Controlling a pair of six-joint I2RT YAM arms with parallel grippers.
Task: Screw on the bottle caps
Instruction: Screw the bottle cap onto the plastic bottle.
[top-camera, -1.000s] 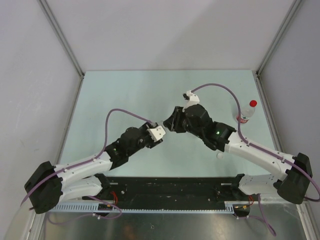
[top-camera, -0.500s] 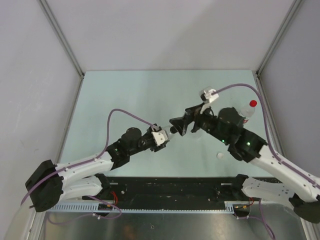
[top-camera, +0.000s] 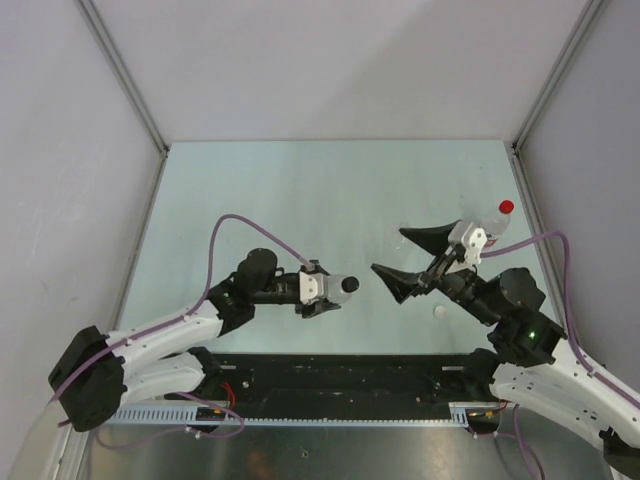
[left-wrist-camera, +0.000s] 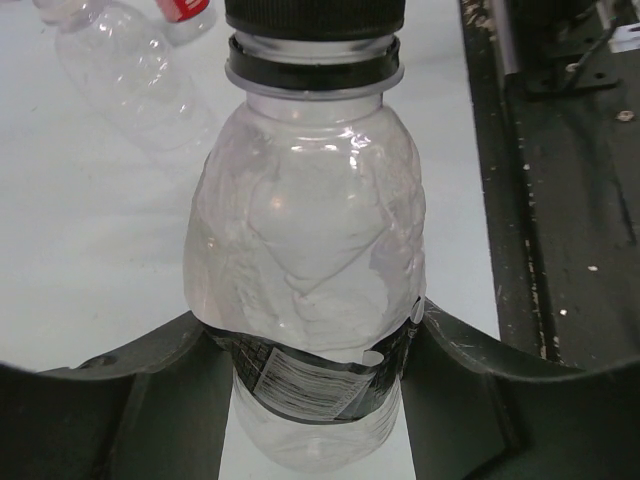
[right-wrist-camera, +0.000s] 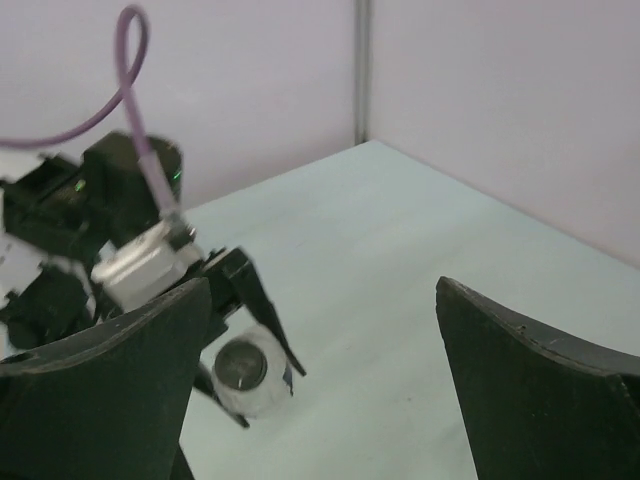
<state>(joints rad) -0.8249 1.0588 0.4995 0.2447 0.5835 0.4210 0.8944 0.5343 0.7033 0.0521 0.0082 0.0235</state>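
Okay, left side: the left gripper pinches a clear bottle around its lower body, one finger on each side. The bottle is held sideways over the table. A black cap sits on the bottle's neck and points toward the right arm. Whether that cap is fully tight cannot be told.

Middle: the right gripper sits well above and clear of that cap with its fingers spread wide, holding nothing and touching nothing. In the right wrist view the capped end of the bottle shows between the two fingers, but apart from them.

A white cap lies loose on the table, near the right arm and just below the gripper in the top view.

Far right: a second bottle with a red cap on it sits near the table's right edge, behind the right gripper.
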